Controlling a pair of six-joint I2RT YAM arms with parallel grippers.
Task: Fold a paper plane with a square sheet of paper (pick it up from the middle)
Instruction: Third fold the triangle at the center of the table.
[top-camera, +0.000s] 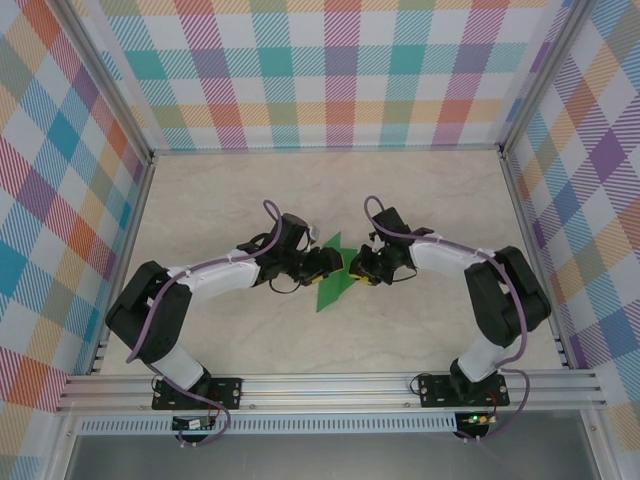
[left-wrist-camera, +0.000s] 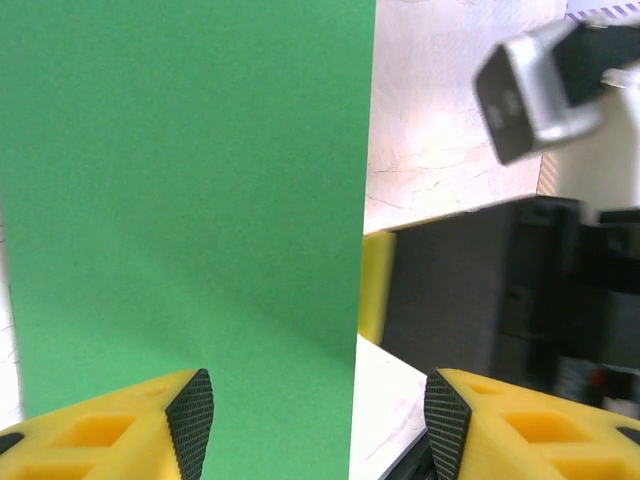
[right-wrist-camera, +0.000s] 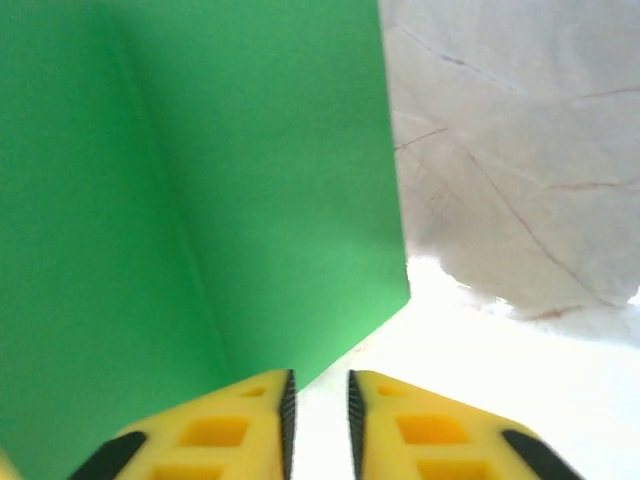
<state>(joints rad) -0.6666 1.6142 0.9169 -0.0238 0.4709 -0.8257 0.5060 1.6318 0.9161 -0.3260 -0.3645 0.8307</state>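
Note:
The square sheet of paper (top-camera: 330, 282) is bright green and stands folded mid-table between both grippers. In the left wrist view the paper (left-wrist-camera: 190, 190) covers the left half, and its straight right edge runs down between the fingers. My left gripper (left-wrist-camera: 318, 425) is open wide, its pads (left-wrist-camera: 190, 420) clear of any grip. In the right wrist view the paper (right-wrist-camera: 200, 180) shows a lengthwise crease and ends in a corner just ahead of the fingers. My right gripper (right-wrist-camera: 318, 420) is open by a narrow gap, with bare table between the pads.
The table (top-camera: 420, 200) is pale marble, walled by checked panels (top-camera: 330, 70) at the back and sides. The right arm's wrist camera housing (left-wrist-camera: 540, 90) and dark body sit close in front of my left gripper. An aluminium rail (top-camera: 330, 385) runs along the near edge.

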